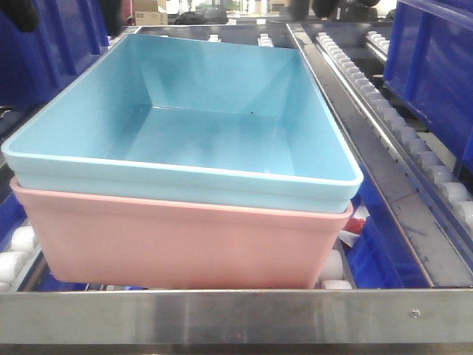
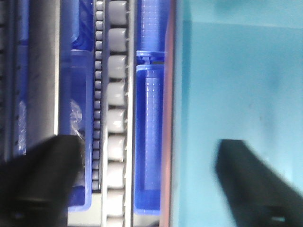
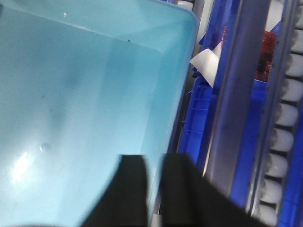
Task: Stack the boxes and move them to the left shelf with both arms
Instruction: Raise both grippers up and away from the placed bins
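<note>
The blue tub (image 1: 185, 126) is nested in the pink tub (image 1: 185, 244) at the shelf's front rail (image 1: 236, 316). The left gripper (image 2: 147, 165) is spread wide astride the rim; the right gripper (image 3: 154, 184) is pinched on the blue tub's wall.

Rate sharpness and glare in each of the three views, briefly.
Front view: sharp, evenly lit, the blue tub on the pink tub crisp, mild sheen on the front rail. Left wrist view: soft, the left claw fingers smeared. Right wrist view: blurry, white glare patch on the tub floor, the right claw dark.
</note>
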Robot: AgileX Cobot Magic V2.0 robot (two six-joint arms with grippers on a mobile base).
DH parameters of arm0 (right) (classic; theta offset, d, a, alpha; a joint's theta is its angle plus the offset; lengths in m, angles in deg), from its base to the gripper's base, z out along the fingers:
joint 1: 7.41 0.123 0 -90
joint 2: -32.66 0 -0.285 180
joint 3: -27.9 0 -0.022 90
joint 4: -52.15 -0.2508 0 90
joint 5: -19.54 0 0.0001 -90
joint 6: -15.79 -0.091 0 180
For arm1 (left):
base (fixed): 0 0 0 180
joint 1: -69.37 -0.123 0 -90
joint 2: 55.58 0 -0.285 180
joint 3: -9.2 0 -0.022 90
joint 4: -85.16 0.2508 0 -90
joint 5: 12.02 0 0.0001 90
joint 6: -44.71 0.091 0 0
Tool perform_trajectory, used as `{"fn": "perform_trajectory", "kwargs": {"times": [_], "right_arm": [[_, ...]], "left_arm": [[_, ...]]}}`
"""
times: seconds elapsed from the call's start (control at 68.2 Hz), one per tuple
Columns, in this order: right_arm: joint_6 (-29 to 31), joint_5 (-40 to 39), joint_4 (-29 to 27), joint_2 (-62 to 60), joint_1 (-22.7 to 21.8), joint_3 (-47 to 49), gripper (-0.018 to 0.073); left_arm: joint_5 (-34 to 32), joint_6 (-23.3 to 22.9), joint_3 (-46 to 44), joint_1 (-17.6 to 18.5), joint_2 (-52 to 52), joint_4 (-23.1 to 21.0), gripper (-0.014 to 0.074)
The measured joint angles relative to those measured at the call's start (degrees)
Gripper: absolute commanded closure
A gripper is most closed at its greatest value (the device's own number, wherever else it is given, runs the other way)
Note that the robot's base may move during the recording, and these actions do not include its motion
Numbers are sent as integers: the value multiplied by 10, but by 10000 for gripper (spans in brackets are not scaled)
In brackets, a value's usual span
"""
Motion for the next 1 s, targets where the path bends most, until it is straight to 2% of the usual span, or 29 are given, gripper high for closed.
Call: {"fn": "perform_trajectory", "kwargs": {"times": [0.073, 0.103, 0.161, 0.381, 0.572, 0.806, 0.997], "right_arm": [[1, 7, 0, -3, 0, 0, 503], [1, 9, 3, -4, 0, 0, 503], [1, 7, 9, -7, 0, -10, 503], [1, -50, 32, -46, 0, -114, 503], [1, -113, 34, -107, 0, -211, 503], [2, -175, 34, -239, 1, -321, 503], [2, -232, 34, -381, 1, -408, 503]], "left_arm": [[9, 2, 0, 4, 3, 0, 588], [14, 2, 0, 5, 3, 0, 633], [18, 4, 0, 11, 3, 0, 592], [14, 6, 45, 42, 19, 5, 608], [-32, -8, 125, 75, 75, 31, 608], [-126, -13, 269, 111, 226, 47, 608], [-199, -13, 389, 113, 395, 51, 608]]}}
